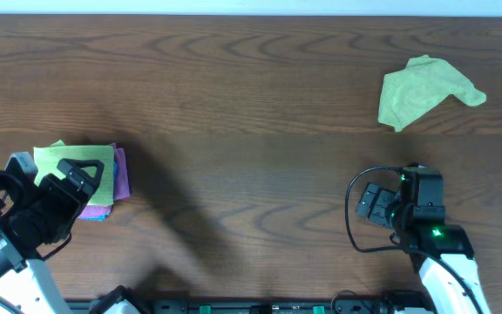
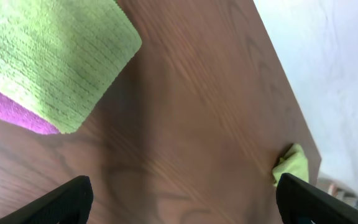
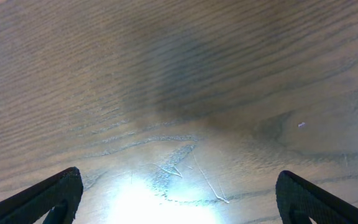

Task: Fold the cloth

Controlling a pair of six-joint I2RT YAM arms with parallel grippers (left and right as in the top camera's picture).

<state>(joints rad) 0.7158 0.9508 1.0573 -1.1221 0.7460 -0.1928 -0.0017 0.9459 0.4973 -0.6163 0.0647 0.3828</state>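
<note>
Lime-green cloth [image 1: 56, 158] lies folded flat on a purple cloth [image 1: 121, 174] at the near left of the table [image 1: 251, 131]. Left gripper [image 2: 188, 205] is above the wood beside this stack, with its jaws apart and empty. Right gripper [image 3: 179, 202] is at the near right, also with its jaws apart and empty. A duller green cloth [image 1: 425, 92] lies crumpled at the far right.
</note>
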